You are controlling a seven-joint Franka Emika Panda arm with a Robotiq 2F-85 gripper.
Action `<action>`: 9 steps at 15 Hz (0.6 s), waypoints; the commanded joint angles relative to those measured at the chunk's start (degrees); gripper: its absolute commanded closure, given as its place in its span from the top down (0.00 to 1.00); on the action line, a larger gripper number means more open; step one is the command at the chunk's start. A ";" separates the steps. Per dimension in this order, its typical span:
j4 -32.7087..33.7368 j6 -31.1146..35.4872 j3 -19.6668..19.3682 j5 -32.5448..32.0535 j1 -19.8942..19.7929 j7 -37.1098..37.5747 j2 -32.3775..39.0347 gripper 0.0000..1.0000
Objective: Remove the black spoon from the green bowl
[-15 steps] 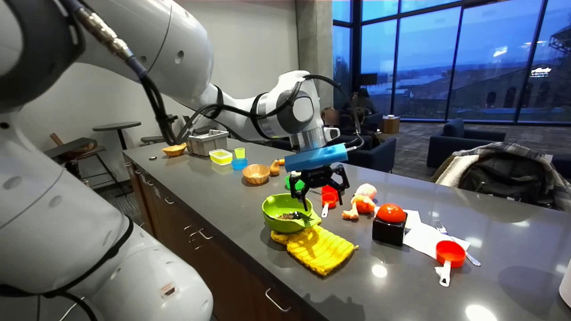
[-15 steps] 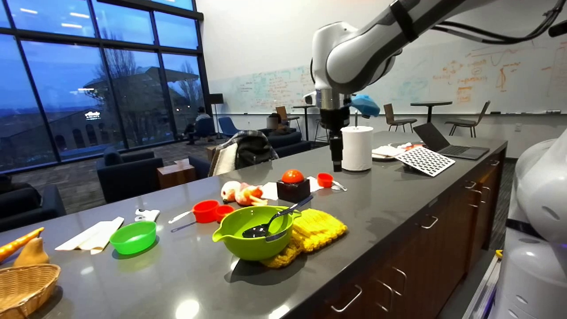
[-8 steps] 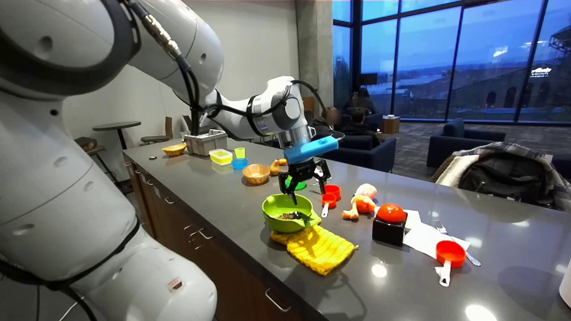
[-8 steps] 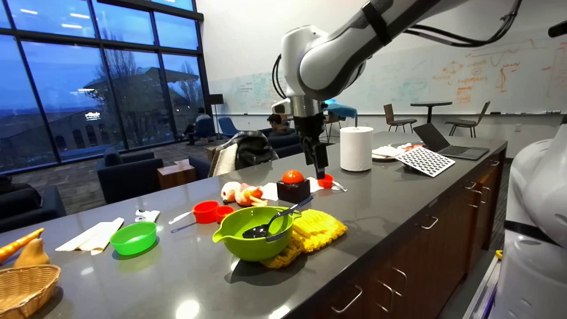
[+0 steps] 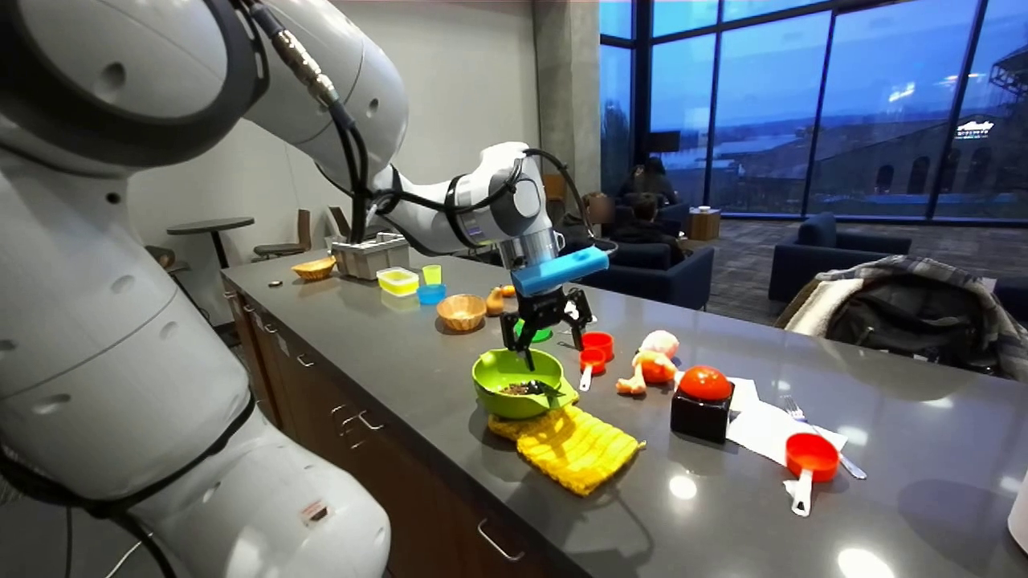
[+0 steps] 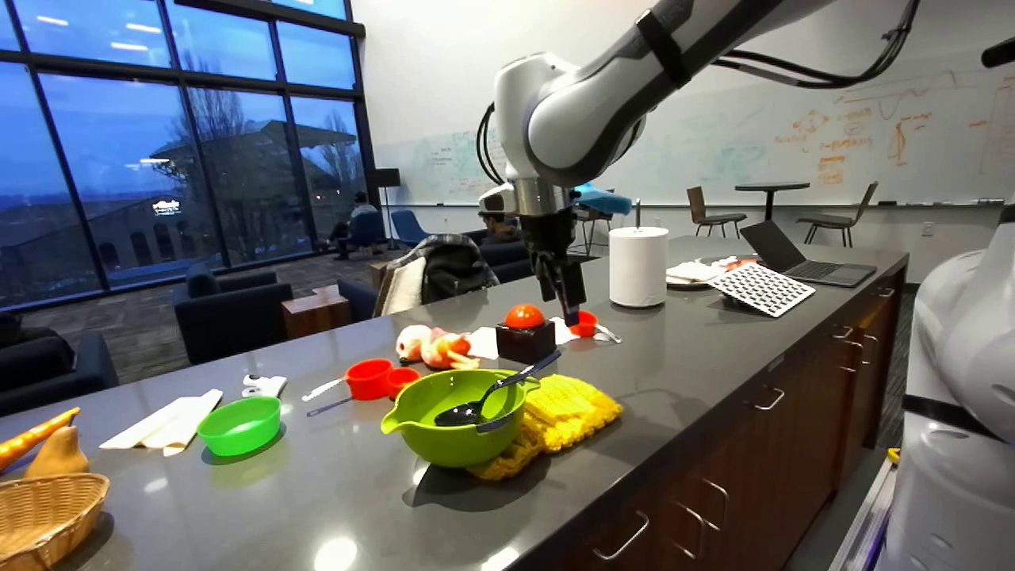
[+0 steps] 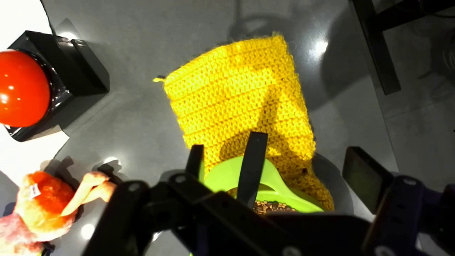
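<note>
The green bowl [image 5: 502, 401] stands on the dark counter, part of it on the yellow cloth; it shows in an exterior view [image 6: 456, 444]. The black spoon [image 6: 507, 382] lies tilted in it, its handle sticking out past the rim. In the wrist view the spoon handle [image 7: 253, 167] points up over the bowl's green handle loop [image 7: 227, 174], with brown beans or grains below. My gripper [image 5: 554, 356] is open and empty above the bowl area. In the wrist view the spoon handle appears between the spread fingers of the gripper [image 7: 279, 160], nearer the left one; no contact shows.
The yellow cloth [image 5: 578, 453] lies under and beside the bowl. A black box with a red dome [image 5: 703, 401], an orange plush toy [image 5: 654, 365] and red scoops [image 6: 369, 379] stand nearby. A green dish [image 6: 238, 428] and a paper towel roll [image 6: 638, 266] are farther off.
My gripper has moved left in both exterior views, and a little lower in one of them, and has tilted. It stays open. The bowl and spoon have not moved.
</note>
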 commanded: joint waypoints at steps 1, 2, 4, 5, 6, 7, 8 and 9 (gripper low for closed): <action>0.06 -0.04 0.95 0.35 -0.94 -0.26 0.01 1.00; 0.07 -0.04 0.95 0.35 -0.94 -0.26 0.01 1.00; 0.23 0.33 0.84 0.86 -0.76 -0.76 1.01 1.00; 0.48 0.28 0.91 1.04 -0.61 -1.13 1.57 1.00; 0.68 0.42 1.10 1.10 -0.50 -1.21 2.23 1.00; 0.90 0.19 1.26 1.19 -0.47 -1.27 2.79 1.00; 1.10 0.24 1.36 1.46 -0.42 -1.49 3.46 1.00; 1.27 0.51 1.45 1.82 -0.42 -1.69 4.26 1.00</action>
